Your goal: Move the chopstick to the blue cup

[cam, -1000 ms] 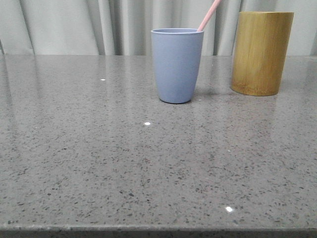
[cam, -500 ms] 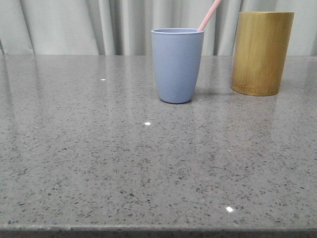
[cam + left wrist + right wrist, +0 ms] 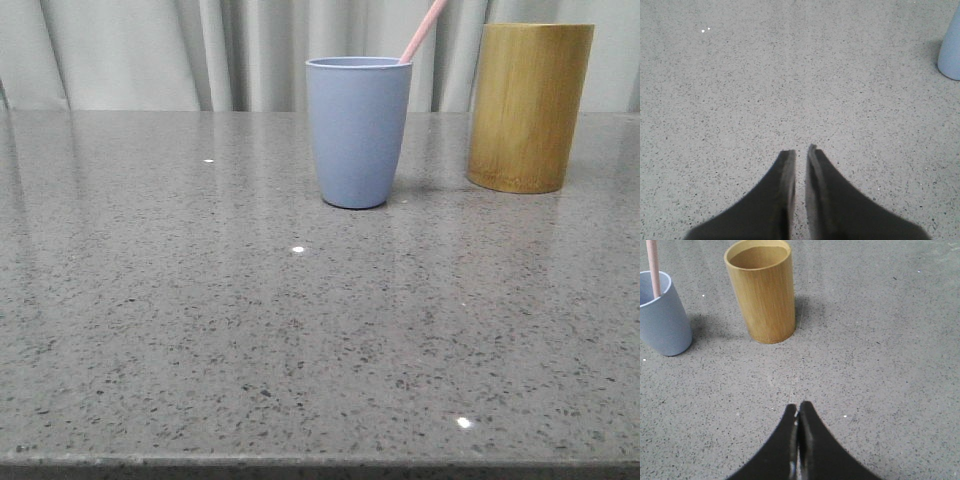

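On the grey speckled counter (image 3: 300,340) the blue cup (image 3: 358,132) stands upright, and the pink chopstick (image 3: 423,31) is inside it, leaning toward the right over the rim. Just to the right of the cup, and apart from it, stands a taller bamboo holder (image 3: 528,106). Behind both hangs a pale curtain (image 3: 150,50). From the left wrist camera, the left end effector (image 3: 799,151) hovers over bare counter with only a narrow gap between its 2 fingers, holding nothing. From the right wrist camera, the right end effector (image 3: 798,407) has its fingers pressed together, empty, facing the bamboo holder (image 3: 761,289).
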Action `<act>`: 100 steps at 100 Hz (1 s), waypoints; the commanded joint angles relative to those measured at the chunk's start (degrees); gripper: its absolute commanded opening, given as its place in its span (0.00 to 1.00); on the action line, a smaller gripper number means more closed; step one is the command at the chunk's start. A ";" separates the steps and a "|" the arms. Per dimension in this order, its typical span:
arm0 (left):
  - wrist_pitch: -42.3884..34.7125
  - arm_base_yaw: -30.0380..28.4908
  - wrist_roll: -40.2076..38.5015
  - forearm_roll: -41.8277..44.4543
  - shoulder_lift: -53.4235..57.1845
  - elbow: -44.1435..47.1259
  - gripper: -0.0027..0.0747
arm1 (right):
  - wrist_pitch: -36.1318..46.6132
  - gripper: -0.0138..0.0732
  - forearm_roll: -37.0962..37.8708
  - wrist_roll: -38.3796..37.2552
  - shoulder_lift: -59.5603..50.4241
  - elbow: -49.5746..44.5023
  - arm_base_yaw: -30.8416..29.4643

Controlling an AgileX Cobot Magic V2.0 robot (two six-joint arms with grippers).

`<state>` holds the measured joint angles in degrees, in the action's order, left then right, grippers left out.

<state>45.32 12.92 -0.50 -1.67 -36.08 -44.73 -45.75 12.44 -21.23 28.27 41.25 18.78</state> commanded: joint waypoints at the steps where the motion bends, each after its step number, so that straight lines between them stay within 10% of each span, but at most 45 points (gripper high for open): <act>1: -4.73 -0.13 -0.44 -0.17 0.06 -1.35 0.01 | 3.64 0.08 1.21 -0.18 0.12 1.41 -0.42; 82: -4.93 -0.13 -0.44 -0.09 1.67 0.73 0.01 | 3.64 0.08 1.21 -0.18 0.12 1.41 -0.42; 100: -18.90 -0.13 -0.44 1.33 10.60 10.56 0.01 | 3.64 0.08 1.21 -0.18 0.12 1.41 -0.42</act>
<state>38.58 12.92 -0.50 -0.73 -28.96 -36.80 -45.75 12.44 -21.32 28.27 41.25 18.78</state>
